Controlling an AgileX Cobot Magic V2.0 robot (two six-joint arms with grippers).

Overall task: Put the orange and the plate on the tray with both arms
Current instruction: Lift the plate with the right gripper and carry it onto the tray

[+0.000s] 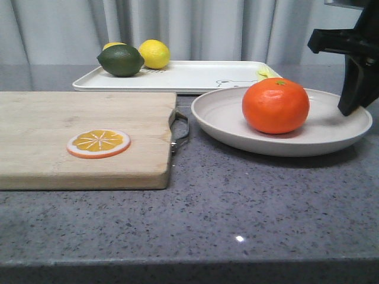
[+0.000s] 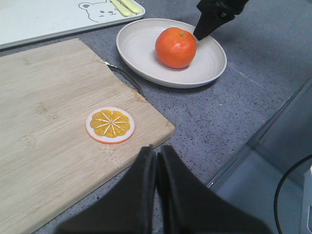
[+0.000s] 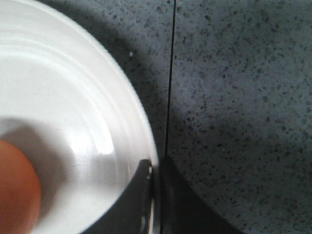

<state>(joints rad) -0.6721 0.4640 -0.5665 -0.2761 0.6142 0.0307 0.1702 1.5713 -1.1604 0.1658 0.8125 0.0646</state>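
I see the grey speckled countertop [image 1: 249, 207] under everything. On its left lies the wooden cutting board [image 1: 77, 136], a metal handle [image 1: 180, 131] at its right end. Behind it, at the back, the white tray [image 1: 195, 76] lies flat, a faint bear drawing [image 2: 100, 9] near its front edge; on the tray's left end I count a dark green lime [image 1: 121, 60] and two yellow lemons, one behind it and one just beside it.

The plate [image 1: 225, 115] stands on the counter, right of the board and just in front of the tray, not on it. The orange [image 1: 275, 105] rests in the plate, green stem mark up.

My right gripper [image 3: 155, 168] is at the plate's right rim: in the right wrist view the rim runs between the two fingers, one inside and one outside, pinched narrow on it. My left gripper [image 2: 156, 158] hangs over the board's near edge, fingers pressed together with nothing between them.

An orange slice [image 1: 98, 143] lies flat on the board
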